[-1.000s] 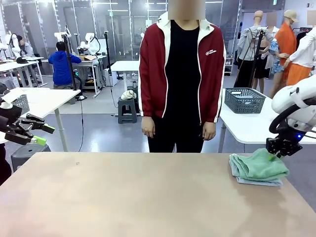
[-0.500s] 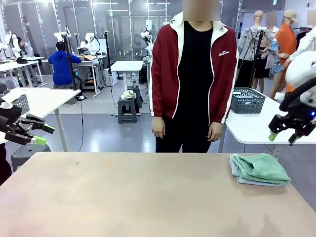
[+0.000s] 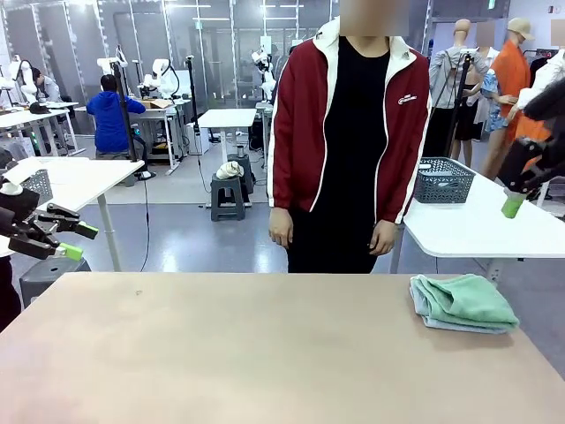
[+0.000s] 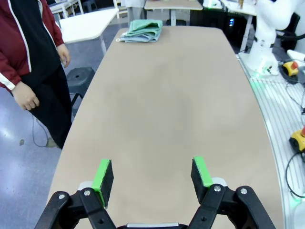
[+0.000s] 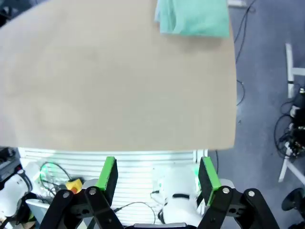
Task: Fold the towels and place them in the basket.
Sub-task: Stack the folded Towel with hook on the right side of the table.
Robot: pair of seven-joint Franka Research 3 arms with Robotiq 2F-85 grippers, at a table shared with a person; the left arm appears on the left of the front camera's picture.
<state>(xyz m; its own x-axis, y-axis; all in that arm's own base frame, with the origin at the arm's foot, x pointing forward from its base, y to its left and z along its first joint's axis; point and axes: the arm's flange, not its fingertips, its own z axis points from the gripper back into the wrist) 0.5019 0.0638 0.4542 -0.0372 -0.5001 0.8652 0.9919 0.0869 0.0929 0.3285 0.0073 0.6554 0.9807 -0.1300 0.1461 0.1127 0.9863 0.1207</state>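
1. While my right gripper (image 5: pixel 157 177) hangs high above the table (image 3: pixel 247 353), its jaws stand wide and empty.
2. My left gripper (image 4: pixel 151 172) gapes too, empty, at the table's left end.
3. Folded towels (image 3: pixel 463 303) lie stacked near the right edge.
4. Beyond, a basket (image 3: pixel 439 179) sits on another table.

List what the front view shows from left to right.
Left pincer → person → towels on the table → right pincer.

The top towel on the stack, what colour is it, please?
Green top towel; clearest in the front view.
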